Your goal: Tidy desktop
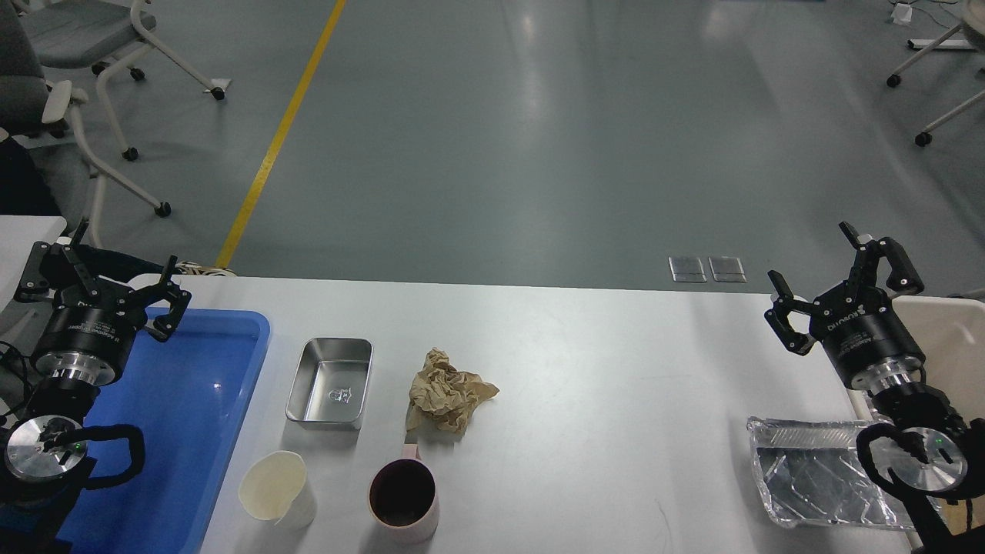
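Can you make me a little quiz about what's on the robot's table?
1. True or false: the left tool is holding the crumpled brown paper.
2. Which stands nearer the metal tin: A) the cream cup or B) the foil tray?
3. What colour is the tray at the left end of the desktop?

Key: 1 false, it holds nothing; 2 A; 3 blue.

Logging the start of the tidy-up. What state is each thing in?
Left claw: open, empty.
Right claw: open, empty.
Blue tray: empty.
Steel tin: upright, empty.
Paper: crumpled.
Cream cup: upright, empty.
Pink mug: upright.
Foil pan: empty, dented.
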`<state>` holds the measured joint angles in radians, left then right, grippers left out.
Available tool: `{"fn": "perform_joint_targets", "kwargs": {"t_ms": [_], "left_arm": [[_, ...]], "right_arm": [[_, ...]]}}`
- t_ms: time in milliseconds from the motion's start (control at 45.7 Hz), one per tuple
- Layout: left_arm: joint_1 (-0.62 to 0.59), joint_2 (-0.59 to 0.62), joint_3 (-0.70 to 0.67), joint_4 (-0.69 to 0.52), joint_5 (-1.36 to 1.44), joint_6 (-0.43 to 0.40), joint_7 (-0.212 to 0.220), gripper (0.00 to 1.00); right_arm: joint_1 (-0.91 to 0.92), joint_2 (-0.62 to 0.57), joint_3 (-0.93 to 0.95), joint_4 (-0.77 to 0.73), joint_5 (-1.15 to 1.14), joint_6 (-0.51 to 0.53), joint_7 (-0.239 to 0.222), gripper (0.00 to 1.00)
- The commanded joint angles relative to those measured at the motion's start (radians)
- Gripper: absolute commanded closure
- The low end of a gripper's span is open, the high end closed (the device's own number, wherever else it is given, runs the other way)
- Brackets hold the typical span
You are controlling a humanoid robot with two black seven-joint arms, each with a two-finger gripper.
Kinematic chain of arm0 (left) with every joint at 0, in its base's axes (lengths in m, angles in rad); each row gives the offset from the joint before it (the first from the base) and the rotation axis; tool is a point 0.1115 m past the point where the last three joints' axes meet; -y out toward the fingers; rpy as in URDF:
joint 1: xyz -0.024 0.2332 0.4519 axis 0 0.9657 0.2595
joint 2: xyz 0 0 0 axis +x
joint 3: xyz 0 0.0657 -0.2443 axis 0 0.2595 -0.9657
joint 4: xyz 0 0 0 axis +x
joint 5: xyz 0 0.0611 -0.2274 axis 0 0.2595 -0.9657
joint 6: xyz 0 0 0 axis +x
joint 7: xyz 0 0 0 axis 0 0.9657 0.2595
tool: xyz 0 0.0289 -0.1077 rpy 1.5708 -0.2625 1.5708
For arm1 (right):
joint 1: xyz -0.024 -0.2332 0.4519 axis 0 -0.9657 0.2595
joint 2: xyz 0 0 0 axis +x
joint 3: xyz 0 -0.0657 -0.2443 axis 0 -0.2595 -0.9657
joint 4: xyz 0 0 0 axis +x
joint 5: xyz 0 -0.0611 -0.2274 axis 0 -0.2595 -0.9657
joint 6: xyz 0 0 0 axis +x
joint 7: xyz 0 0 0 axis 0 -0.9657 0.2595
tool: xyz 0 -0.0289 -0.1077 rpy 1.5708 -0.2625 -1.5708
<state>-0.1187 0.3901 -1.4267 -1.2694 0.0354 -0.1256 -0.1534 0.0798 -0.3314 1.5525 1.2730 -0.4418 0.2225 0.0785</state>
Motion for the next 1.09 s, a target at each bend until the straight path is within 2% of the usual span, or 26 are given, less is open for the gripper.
{"fn": "perform_joint_targets", "kwargs": {"t_ms": [0, 460, 678, 1072], "left_arm": [[0.002, 0.0, 0.0, -0.001, 0.0, -0.002, 0.001, 0.01], [0.007, 0.029, 0.038, -0.033, 0.001, -0.012, -0.005, 0.02], [0.014, 0.065, 0.035, -0.033, 0.001, 0.041, -0.015, 0.02], [0.01, 0.095, 0.038, -0.048, 0.021, 0.02, -0.002, 0.02]], "right_arm": [[-0.002, -0.001, -0.002, 0.0, 0.0, 0.0, 0.0, 0.0], [-0.002, -0.001, -0.002, -0.001, 0.0, 0.001, 0.0, 0.0], [-0.009, 0.0, 0.0, -0.001, 0.0, 0.001, 0.0, 0.0], [-0.009, 0.006, -0.002, -0.001, 0.0, 0.001, 0.0, 0.0]]}}
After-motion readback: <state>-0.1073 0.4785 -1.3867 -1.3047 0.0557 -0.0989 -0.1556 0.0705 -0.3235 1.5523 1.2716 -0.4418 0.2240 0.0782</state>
